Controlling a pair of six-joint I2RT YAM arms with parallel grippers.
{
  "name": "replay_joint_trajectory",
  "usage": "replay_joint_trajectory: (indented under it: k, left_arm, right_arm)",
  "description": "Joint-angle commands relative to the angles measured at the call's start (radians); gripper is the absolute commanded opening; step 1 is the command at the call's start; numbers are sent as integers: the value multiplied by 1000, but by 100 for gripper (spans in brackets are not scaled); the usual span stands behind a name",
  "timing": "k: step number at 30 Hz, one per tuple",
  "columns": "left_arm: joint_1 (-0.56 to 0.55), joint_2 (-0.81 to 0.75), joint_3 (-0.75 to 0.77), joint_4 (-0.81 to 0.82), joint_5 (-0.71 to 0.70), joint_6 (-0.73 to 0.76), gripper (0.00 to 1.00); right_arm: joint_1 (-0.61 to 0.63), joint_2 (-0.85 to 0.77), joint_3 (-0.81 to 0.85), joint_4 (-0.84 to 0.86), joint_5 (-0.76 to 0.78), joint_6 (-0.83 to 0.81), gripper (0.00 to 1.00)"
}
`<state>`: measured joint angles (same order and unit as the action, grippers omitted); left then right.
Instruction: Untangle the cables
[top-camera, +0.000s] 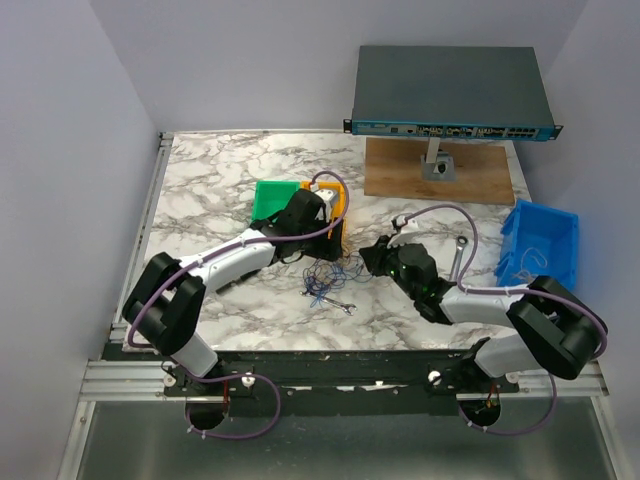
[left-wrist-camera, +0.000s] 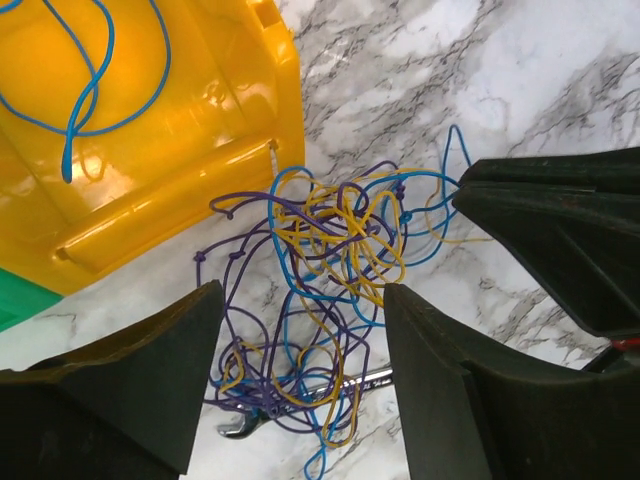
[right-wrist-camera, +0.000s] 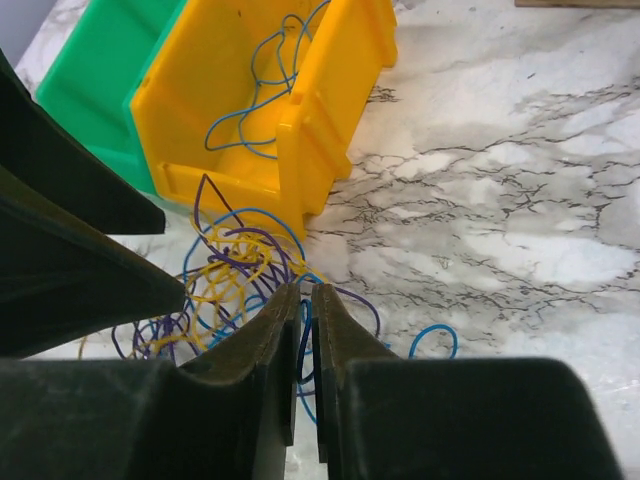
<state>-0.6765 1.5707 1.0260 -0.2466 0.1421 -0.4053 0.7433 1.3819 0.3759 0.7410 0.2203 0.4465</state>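
So, the cables (left-wrist-camera: 330, 240) are found bunched in one messy tangle on the marble table (top-camera: 210, 190). It sits just in front of the yellow bin (left-wrist-camera: 215, 95), roughly midway between the two arms. Blue, purple and yellow strands are all looped through each other, and a blue loop or two is thrown out toward the right gripper (right-wrist-camera: 304, 292). One loose blue cable (left-wrist-camera: 78, 131) is seen lying by itself inside the yellow bin, apart from the pile. A green bin (right-wrist-camera: 90, 90) is set right against the yellow one, on its left in the top view.

The left gripper (left-wrist-camera: 300, 295) is held over the tangle with its fingers spread wide, one on each side of the bunch. Nothing is gripped, and whether the tips are touching any strand can't be made out. The right gripper is placed at the opposite edge of the pile, fingers drawn almost together with only a thin slit left. A blue strand is seen running into that slit, so it looks clamped on the cables there.

A small wrench (left-wrist-camera: 365, 379) is partly buried under the near edge of the tangle, with strands draped over it. Further off, a blue bin (top-camera: 545, 240) is parked at the right edge of the table. A grey box with a row of ports (top-camera: 450, 90) is propped over a wooden board (top-camera: 440, 175) at the back.
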Motion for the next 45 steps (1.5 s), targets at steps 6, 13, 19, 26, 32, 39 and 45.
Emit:
replay_joint_trajectory:
  k: [6,13,19,26,32,39,45]
  left_arm:
    - [-21,21,-13,187,68,-70,51]
    - [-22,48,-57,239,106,-99,0]
    - [-22,-59,-171,290,43,-124,0]
    - [-37,-164,-207,217,-10,-82,11]
    - [-108,-165,-153,83,-134,-21,56]
    - [-133,-102,-94,55,-73,7,70]
    - [-135,56,11,7,-96,33,47]
  right_arm:
    - [4,-12,22,-41,81,16,1]
    - [4,-19,50,-158,311,69,1]
    - [3,-40,75,-327,596,184,1]
    - [4,-45,68,-295,533,155,1]
    - [2,-22,80,-288,495,129,1]
    - [4,-24,76,-269,475,116,1]
    - [4,-31,68,-255,464,110,1]
